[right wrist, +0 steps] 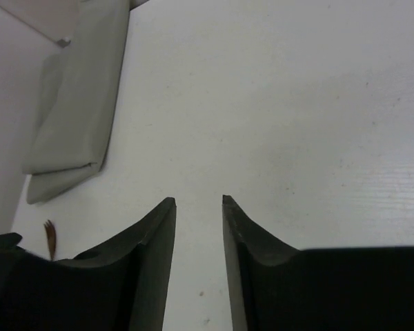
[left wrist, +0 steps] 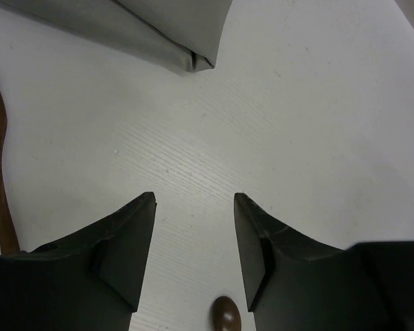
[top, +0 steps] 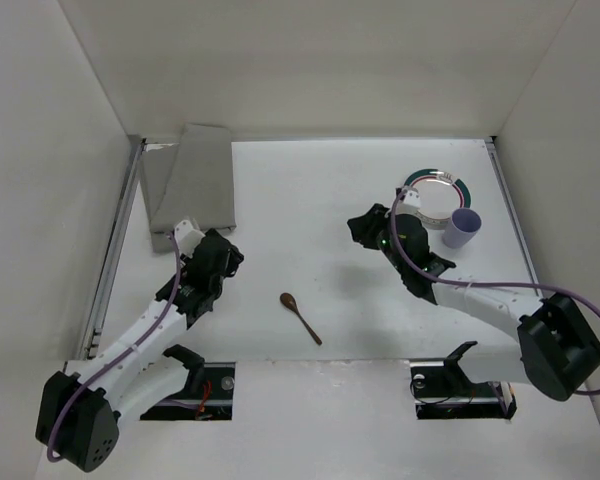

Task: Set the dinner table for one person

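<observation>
Both empty: left pincer [left wrist: 193,200] released over tabletop [top: 320,190], just near of placemat [top: 192,185]; right pincer [right wrist: 196,200] slightly parted, left of plate [top: 435,192], cup [top: 461,228]. Spoon [top: 300,316] between arms.

White dinner table [top: 320,200], grey placemat [top: 195,175], brown spoon [top: 300,316], lilac cup [top: 461,228], teal-rimmed plate [top: 442,177]

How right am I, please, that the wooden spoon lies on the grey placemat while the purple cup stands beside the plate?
Not quite: the wooden spoon lies on the bare dinner table, well apart from the grey placemat at the far left, as the top external view shows. The purple cup does stand beside the plate.
</observation>
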Robot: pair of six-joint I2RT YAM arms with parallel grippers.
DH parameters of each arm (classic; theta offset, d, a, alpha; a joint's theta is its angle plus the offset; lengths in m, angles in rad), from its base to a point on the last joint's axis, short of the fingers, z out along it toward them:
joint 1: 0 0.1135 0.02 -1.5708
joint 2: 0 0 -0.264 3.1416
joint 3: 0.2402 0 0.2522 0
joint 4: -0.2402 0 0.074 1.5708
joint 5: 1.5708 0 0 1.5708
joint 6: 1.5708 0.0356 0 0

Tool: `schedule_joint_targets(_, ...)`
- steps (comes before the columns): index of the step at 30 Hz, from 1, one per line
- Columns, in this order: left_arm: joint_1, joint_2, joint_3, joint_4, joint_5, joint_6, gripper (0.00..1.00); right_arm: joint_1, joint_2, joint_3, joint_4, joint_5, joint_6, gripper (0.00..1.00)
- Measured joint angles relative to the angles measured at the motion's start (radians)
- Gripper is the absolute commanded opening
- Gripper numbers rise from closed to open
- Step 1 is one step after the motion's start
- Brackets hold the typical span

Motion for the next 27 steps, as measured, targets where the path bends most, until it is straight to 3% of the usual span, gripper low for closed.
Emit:
schedule_joint_targets(3, 0.005, 0.005, 0.0, 0.014, -0.003, 0.003, 0.48, 0.0, -0.01, -0.007, 0.01, 0.008, -0.005, 0.6)
schedule_joint_targets(7, 0.026, 0.052, 0.0, 0.067, -0.012, 0.018, 0.45, 0.0, -0.011, -0.009, 0.014, 0.008, -0.009, 0.58)
schedule_joint_targets(8, 0.029, 0.075, 0.001, 0.081, -0.016, 0.026, 0.44, 0.0, -0.009, -0.009, 0.017, 0.008, -0.011, 0.51)
schedule_joint_targets(9, 0.031, 0.105, 0.004, 0.096, -0.02, 0.037, 0.42, 0.0, -0.007, -0.009, 0.02, 0.005, -0.012, 0.37)
schedule_joint_targets(11, 0.032, 0.17, 0.022, 0.115, -0.032, 0.063, 0.26, 0.0, -0.002, -0.009, 0.021, -0.002, -0.019, 0.13)
schedule_joint_targets(12, 0.034, 0.208, 0.041, 0.123, -0.04, 0.081, 0.04, 0.0, 0.0, -0.009, 0.021, -0.006, -0.02, 0.05)
schedule_joint_targets(14, 0.044, 0.289, 0.102, 0.135, -0.053, 0.132, 0.0, 0.0, 0.005, -0.008, 0.019, -0.011, -0.019, 0.01)
schedule_joint_targets(17, 0.067, 0.439, 0.251, 0.164, -0.069, 0.221, 0.13, 0.0, 0.023, -0.004, 0.01, -0.017, -0.019, 0.11)
schedule_joint_targets(19, 0.08, 0.553, 0.376, 0.188, -0.082, 0.281, 0.3, 0.0, 0.031, -0.003, 0.001, -0.017, -0.025, 0.3)
schedule_joint_targets(21, 0.093, 0.656, 0.484, 0.211, -0.096, 0.341, 0.41, 0.0, 0.034, -0.003, -0.003, -0.018, -0.032, 0.48)
schedule_joint_targets(24, 0.116, 0.811, 0.632, 0.226, -0.122, 0.43, 0.44, 0.0, 0.034, -0.003, 0.0, -0.023, -0.044, 0.63)
schedule_joint_targets(27, 0.156, 0.991, 0.793, 0.216, -0.142, 0.522, 0.44, 0.001, 0.038, -0.003, 0.004, -0.028, -0.055, 0.66)
